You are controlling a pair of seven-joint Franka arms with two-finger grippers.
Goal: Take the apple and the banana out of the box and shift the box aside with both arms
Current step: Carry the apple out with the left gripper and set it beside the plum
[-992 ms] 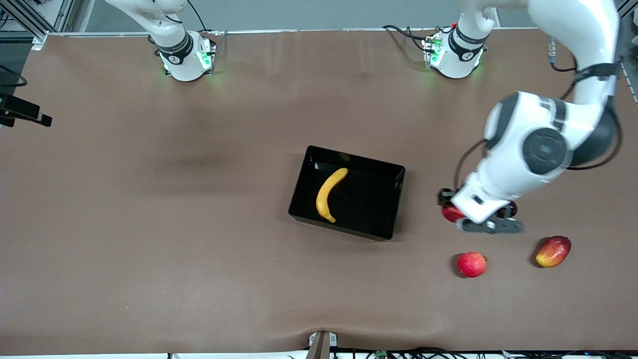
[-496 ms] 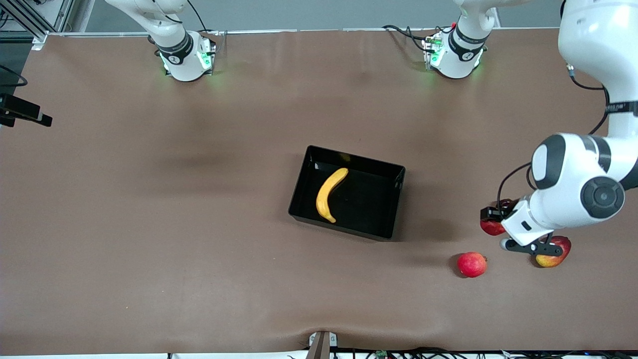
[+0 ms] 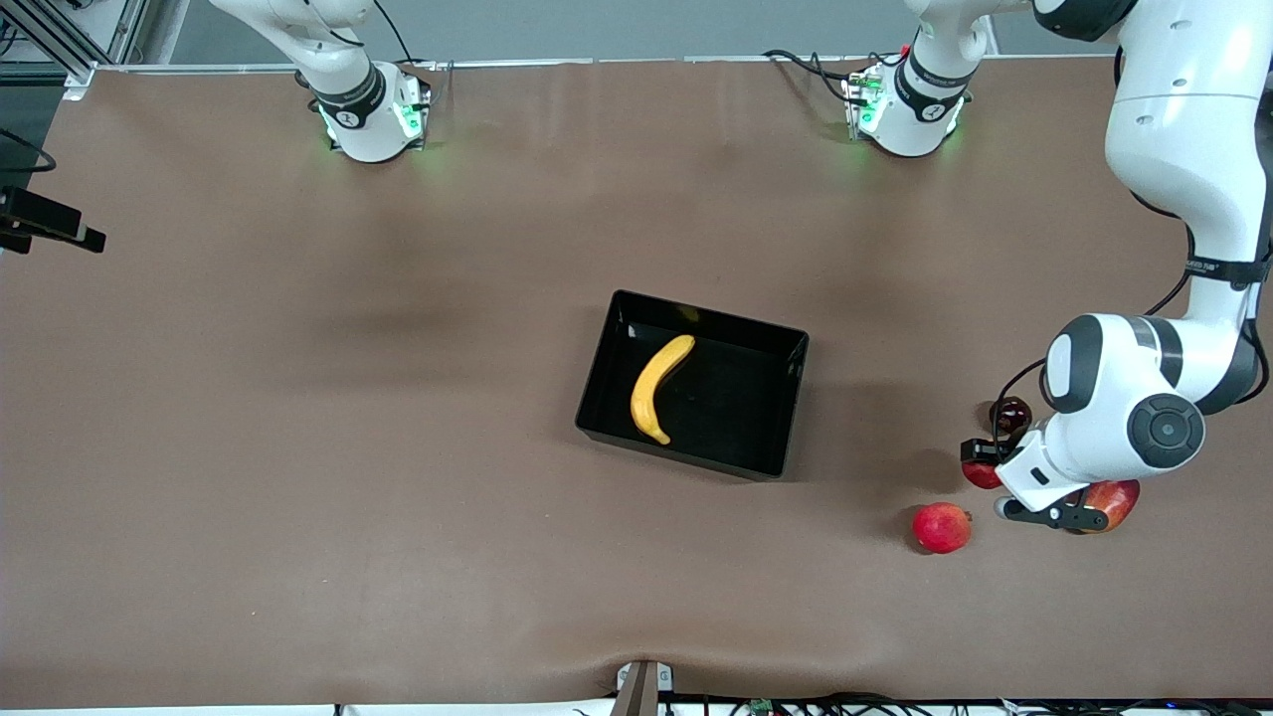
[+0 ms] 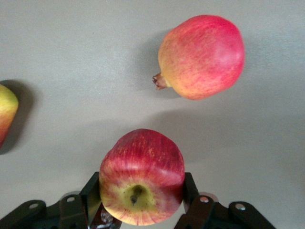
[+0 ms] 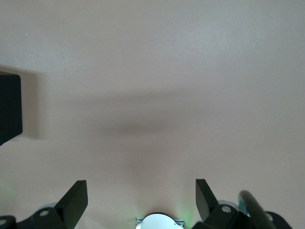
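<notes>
My left gripper (image 3: pixel 987 469) is shut on the small red apple (image 3: pixel 981 475) and holds it over the table by the mango-like fruit. In the left wrist view the apple (image 4: pixel 142 179) sits between the fingers (image 4: pixel 91 193) of the left gripper (image 4: pixel 140 193), its pale stem dimple toward the camera. The yellow banana (image 3: pixel 657 386) lies in the black tray (image 3: pixel 791 418) at the table's middle. My right gripper (image 5: pixel 141 198) is open and empty above bare table by its own base; its fingers show at the left edge of the front view.
A plain deep-red round fruit (image 3: pixel 942 527) (image 4: pixel 202 56) lies nearer to the front camera than the apple. The red-and-yellow mango-like fruit (image 3: pixel 1114 500) (image 4: pixel 5 114) lies beside it, partly hidden by the left wrist. A black object (image 5: pixel 9 107) shows at the right wrist view's edge.
My left gripper has carried the apple away from the tray toward the left arm's end of the table, to just beside the mango-like fruit. The banana and tray have not moved.
</notes>
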